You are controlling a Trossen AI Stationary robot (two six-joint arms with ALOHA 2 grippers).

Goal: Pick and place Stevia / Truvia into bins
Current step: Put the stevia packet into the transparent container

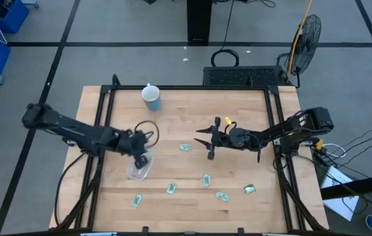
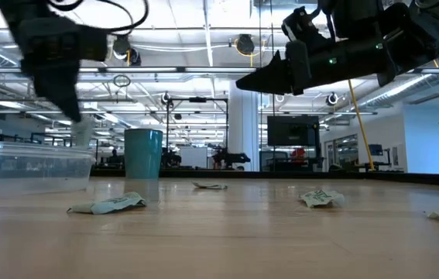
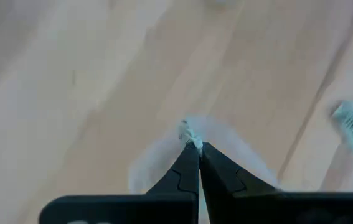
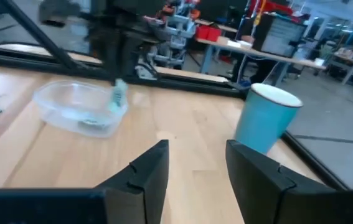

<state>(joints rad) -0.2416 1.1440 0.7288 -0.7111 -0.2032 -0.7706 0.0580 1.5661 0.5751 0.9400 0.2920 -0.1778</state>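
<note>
From above, the left gripper (image 1: 141,152) hangs over the clear tub (image 1: 140,166), while the right gripper (image 1: 206,139) hovers mid-table, jaws spread and empty. Loose packets (image 1: 206,179) lie scattered beyond it, long axes pointing every which way.

Down at table level, a crumpled packet (image 2: 111,204) lies flat below the left pincer: feather-light, floppy paper by the look of it, best pinched at an edge.

Left wrist: fingers (image 3: 185,171) pressed together on a held packet (image 3: 186,132), dangling lengthwise from the tips.

Right wrist: the tub sits well ahead of its parted fingers (image 4: 144,174), a cup (image 4: 266,118) off to one side.
</note>
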